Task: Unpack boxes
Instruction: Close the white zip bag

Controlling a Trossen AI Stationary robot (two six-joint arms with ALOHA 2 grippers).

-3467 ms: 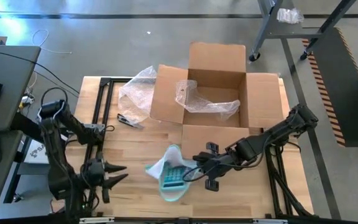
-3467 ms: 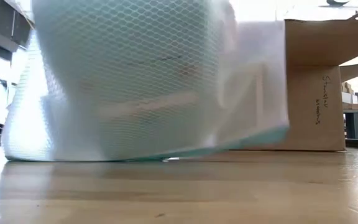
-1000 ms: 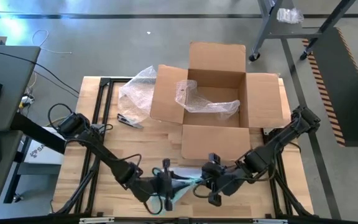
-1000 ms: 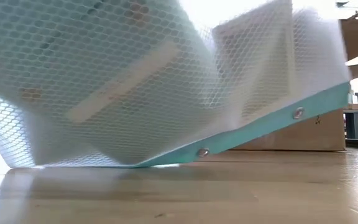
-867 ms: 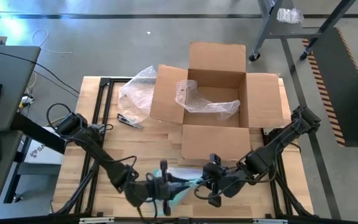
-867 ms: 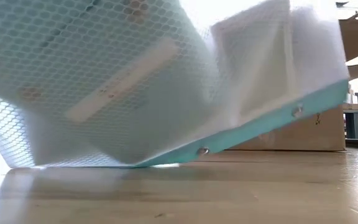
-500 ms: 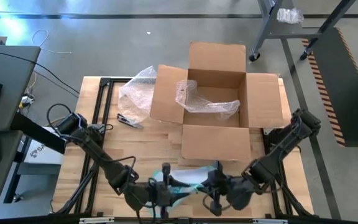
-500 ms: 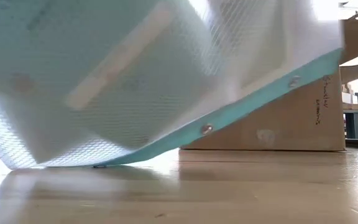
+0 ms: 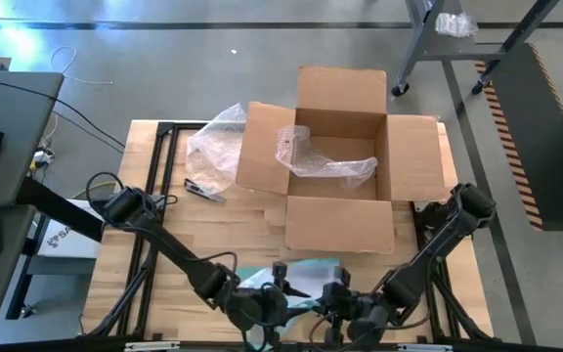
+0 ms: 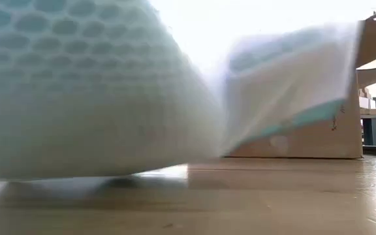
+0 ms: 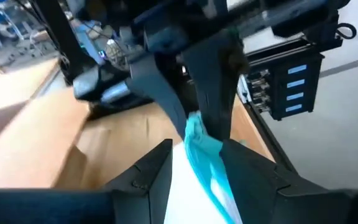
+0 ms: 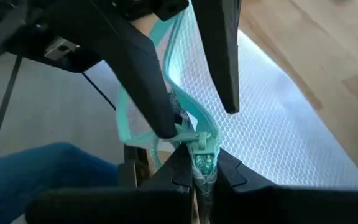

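- The cardboard box (image 9: 338, 156) is sitting at the far middle of the wooden table (image 9: 194, 235) with all four flaps folded out, and a crumpled sheet of clear plastic wrap (image 9: 321, 156) is lying inside it.
- More bubble wrap (image 9: 213, 147) is bunching up on the table just beside the box's left flap.
- Both arms are reaching to the near edge of the table, well apart from the box, and are meeting over a clear mesh pouch with a teal edge (image 9: 306, 279).
- The right gripper (image 12: 199, 163) is pinching the teal edge of the pouch (image 12: 194, 134), its two fingers pressed together on the bunched material.
- The left gripper (image 11: 194, 155) is standing with its fingers spread, one to each side of the pouch's teal edge (image 11: 201, 146); they are not clamping it.
- From table height, the pouch (image 10: 96, 98) is filling most of the view, its mesh hanging close to the table, with the side of the box (image 10: 318, 130) showing behind it.
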